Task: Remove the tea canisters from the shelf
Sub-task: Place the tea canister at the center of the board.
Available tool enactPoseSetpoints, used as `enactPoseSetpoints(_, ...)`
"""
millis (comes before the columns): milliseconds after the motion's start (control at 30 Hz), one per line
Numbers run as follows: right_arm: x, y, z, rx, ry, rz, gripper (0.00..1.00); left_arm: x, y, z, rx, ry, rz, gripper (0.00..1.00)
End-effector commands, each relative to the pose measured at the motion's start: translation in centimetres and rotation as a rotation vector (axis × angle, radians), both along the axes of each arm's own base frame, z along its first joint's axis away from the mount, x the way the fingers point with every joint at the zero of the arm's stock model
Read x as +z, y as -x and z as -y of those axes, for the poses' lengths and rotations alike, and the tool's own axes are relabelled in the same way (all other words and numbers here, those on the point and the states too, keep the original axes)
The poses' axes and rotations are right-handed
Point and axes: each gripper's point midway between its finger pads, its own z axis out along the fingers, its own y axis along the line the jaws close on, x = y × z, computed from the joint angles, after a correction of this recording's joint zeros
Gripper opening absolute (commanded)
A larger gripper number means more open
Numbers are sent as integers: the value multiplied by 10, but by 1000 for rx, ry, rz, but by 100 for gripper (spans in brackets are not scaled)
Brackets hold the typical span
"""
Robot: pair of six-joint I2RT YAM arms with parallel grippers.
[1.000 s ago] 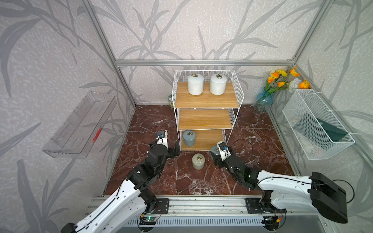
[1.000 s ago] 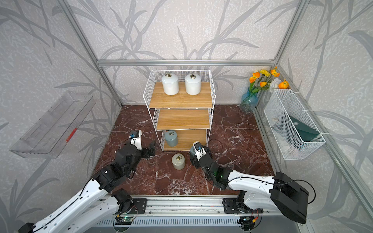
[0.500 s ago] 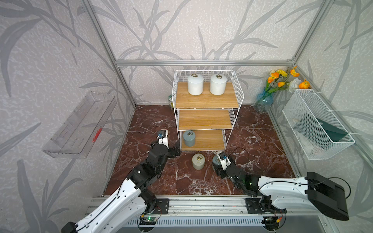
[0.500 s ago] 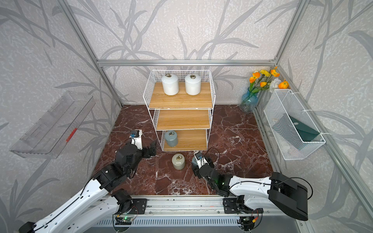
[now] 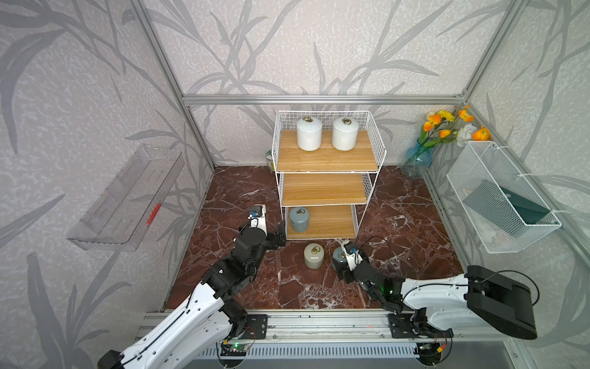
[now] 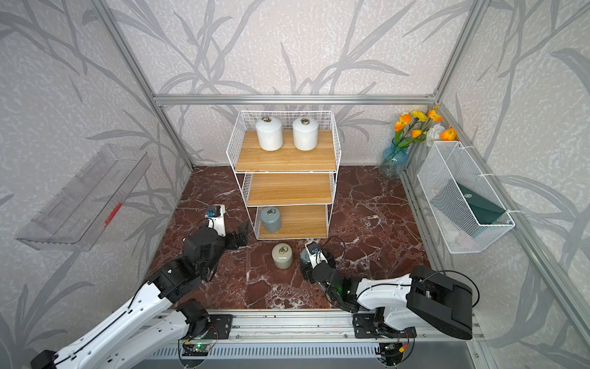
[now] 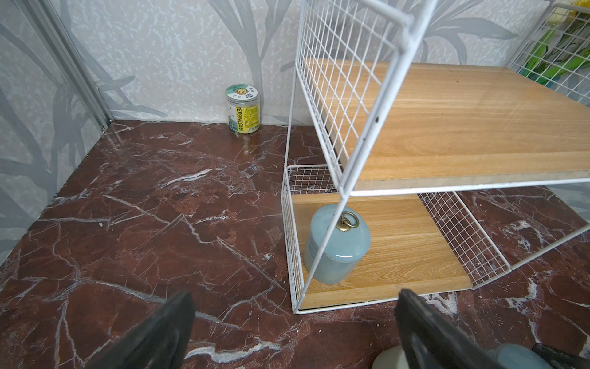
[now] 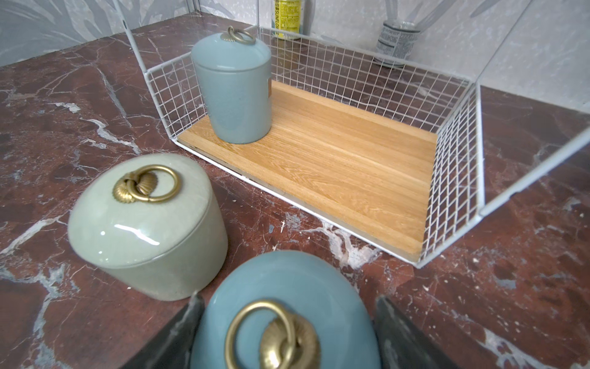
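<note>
Arms [image 5: 178, 322] white, joints [image 5: 249, 239] black, thin black cables [image 5: 380, 238], possibly blue wrist connectors [image 5: 253, 211].

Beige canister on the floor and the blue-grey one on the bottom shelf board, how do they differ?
Colour: the beige canister is pale greenish beige; the blue-grey canister is blue-grey.
Place: the beige canister stands on the marble floor in front of the shelf; the blue-grey canister stands inside it, at one end of the bottom board.
Both are upright, glossy and lidded, with a brass ring on top.

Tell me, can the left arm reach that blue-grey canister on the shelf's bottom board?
Probably yes: the left gripper is open, near the blue-grey canister, and that tier's front is unbarred. Only the corner post of the shelf stands close.
</note>
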Motion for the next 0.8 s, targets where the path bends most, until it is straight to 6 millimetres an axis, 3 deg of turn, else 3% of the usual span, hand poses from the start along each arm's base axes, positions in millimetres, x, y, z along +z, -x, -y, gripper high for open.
enactPoseSetpoints(0,-11,2,7,-34,9,-18,89,-1,1,1,-1,19,4,99)
enactPoseSetpoints(167,-7,5,4,-41,32,-1,94,0,2,0,-3,17,4,99)
enactPoseSetpoints(533,82,-9,-24,2,83,188,96,0,6,-6,10,9,10,100)
enactPoseSetpoints(767,102,-23,-58,37,91,245,97,3,9,-10,17,8,19,99)
